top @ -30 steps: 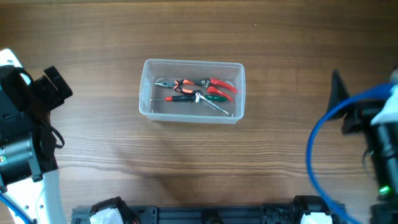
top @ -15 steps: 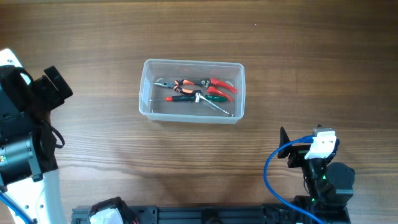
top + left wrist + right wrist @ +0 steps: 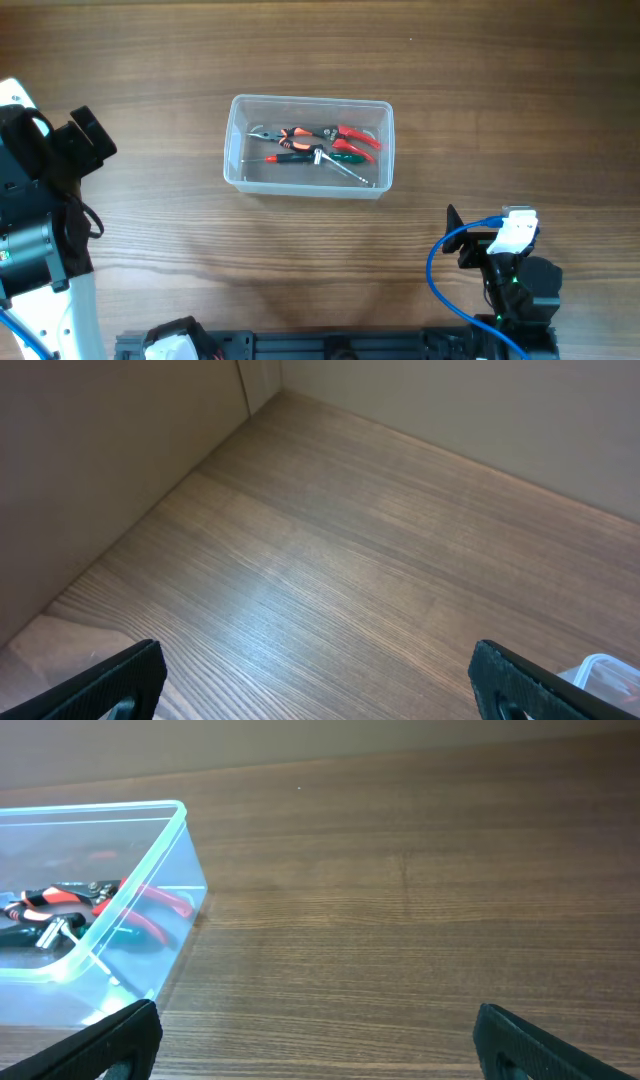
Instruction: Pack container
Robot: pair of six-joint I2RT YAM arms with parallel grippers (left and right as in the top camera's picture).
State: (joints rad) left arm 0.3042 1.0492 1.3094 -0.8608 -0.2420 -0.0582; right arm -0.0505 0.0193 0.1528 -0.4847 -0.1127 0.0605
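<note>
The clear plastic container [image 3: 308,146] stands at the table's middle, holding red-handled pliers [image 3: 355,137], a green-handled tool [image 3: 345,156] and an orange-and-black tool [image 3: 290,137]. Its corner shows in the right wrist view [image 3: 95,900] with the tools inside. My left gripper [image 3: 320,680] is open and empty over bare wood; the container's rim [image 3: 605,670] peeks in at the lower right. My right gripper [image 3: 318,1040] is open and empty, low at the front right, to the right of the container.
The left arm [image 3: 40,200] stands at the table's left edge. The right arm [image 3: 510,265] with its blue cable sits at the front right. Walls meet the table at the far left corner in the left wrist view [image 3: 262,380].
The right arm has pulled back from the right edge to the front right of the table and settled there. The left arm and the container have not moved.
</note>
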